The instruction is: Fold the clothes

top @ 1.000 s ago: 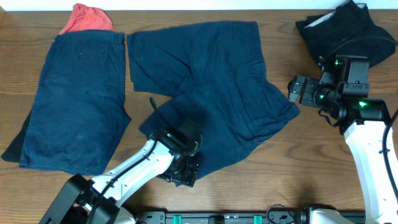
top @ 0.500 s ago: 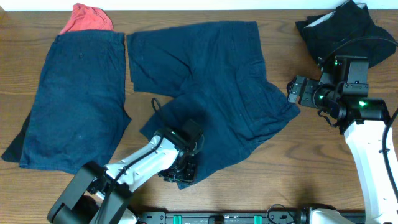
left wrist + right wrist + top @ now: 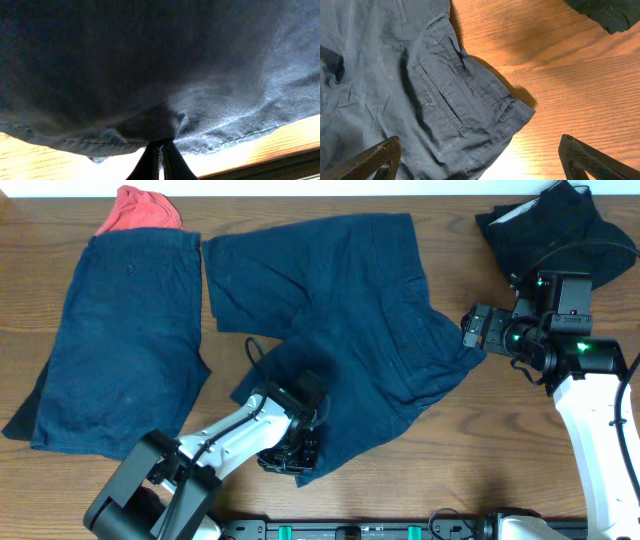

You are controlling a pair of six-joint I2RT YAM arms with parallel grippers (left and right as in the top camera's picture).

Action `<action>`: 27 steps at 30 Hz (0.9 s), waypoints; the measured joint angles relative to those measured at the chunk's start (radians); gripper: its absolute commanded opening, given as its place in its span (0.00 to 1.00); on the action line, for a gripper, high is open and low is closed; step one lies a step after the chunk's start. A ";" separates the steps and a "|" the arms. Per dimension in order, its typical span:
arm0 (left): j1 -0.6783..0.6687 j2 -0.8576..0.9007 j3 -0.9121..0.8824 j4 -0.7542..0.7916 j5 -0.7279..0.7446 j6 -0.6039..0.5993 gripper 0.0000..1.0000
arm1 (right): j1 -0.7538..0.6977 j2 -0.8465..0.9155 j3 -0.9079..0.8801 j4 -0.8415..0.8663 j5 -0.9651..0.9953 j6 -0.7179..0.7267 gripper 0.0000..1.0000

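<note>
Dark navy shorts lie spread and rumpled in the middle of the table. My left gripper sits at their near hem; in the left wrist view it is shut on a fold of that hem. My right gripper hovers open beside the shorts' right waistband corner; its fingers stand wide apart over cloth and bare wood, holding nothing. A second pair of navy shorts lies flat on the left. A near-black heap of clothes sits at the far right corner.
A red cloth peeks out behind the left shorts. The table's front edge runs close below the held hem. Bare wood shows between the middle shorts and the right arm.
My left gripper has closed on the near hem of the middle shorts, and the cloth there has bunched slightly. The right arm has stayed where it was, open.
</note>
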 measured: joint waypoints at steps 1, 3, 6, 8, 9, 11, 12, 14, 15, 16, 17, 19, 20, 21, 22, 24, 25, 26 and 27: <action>0.000 0.002 0.002 -0.002 0.007 0.012 0.30 | 0.000 0.000 0.000 0.000 0.000 0.000 0.98; -0.005 0.003 0.006 -0.005 0.039 0.040 0.43 | 0.000 0.000 0.000 0.000 0.000 0.000 0.99; -0.005 0.003 0.009 -0.007 0.072 0.081 0.52 | 0.000 0.000 0.000 0.001 0.000 0.000 0.98; -0.005 0.004 0.011 -0.008 0.085 0.097 0.56 | 0.000 0.000 0.000 0.001 0.000 0.000 0.99; -0.005 0.004 0.012 -0.008 0.088 0.102 0.57 | 0.000 0.000 0.000 0.001 0.000 0.000 0.99; -0.005 0.005 0.013 -0.009 0.105 0.119 0.61 | 0.000 0.000 0.000 0.001 0.000 0.000 0.98; -0.005 0.005 0.013 -0.010 0.112 0.127 0.65 | 0.000 0.000 0.000 0.001 0.000 0.000 0.98; -0.006 0.005 0.014 -0.011 0.128 0.138 0.67 | 0.000 0.000 0.000 0.000 -0.001 0.000 0.99; -0.009 0.005 0.014 -0.012 0.134 0.143 0.67 | 0.000 0.000 0.000 0.001 -0.002 0.000 0.99; -0.013 0.005 0.014 -0.012 0.136 0.145 0.67 | 0.000 0.000 0.000 0.001 -0.003 0.000 0.99; -0.018 0.005 0.014 -0.012 0.136 0.145 0.67 | 0.000 0.000 0.000 0.001 -0.005 0.000 0.99; -0.034 0.005 0.016 -0.012 0.120 0.139 0.66 | 0.000 0.000 0.000 0.000 -0.007 0.000 0.99; -0.045 0.005 0.018 -0.011 0.106 0.127 0.62 | 0.000 0.000 0.000 0.000 -0.008 0.000 0.99; -0.056 0.005 0.020 -0.011 0.091 0.111 0.58 | 0.000 0.000 0.000 0.001 -0.008 0.000 0.99; -0.069 0.005 0.021 -0.008 0.066 0.094 0.52 | 0.000 0.000 0.000 0.001 -0.008 0.000 0.99; -0.088 0.005 0.021 -0.005 0.031 0.058 0.43 | 0.000 0.000 0.000 0.001 -0.008 0.000 0.99; -0.098 0.005 0.021 -0.003 0.008 0.034 0.39 | 0.000 0.000 0.000 0.001 -0.008 0.000 0.99; -0.106 0.005 0.021 -0.002 -0.012 0.013 0.36 | 0.000 0.000 0.000 0.002 -0.008 0.000 0.99; -0.113 0.005 0.022 -0.001 -0.029 -0.004 0.35 | 0.000 0.000 0.000 0.002 -0.008 0.000 0.99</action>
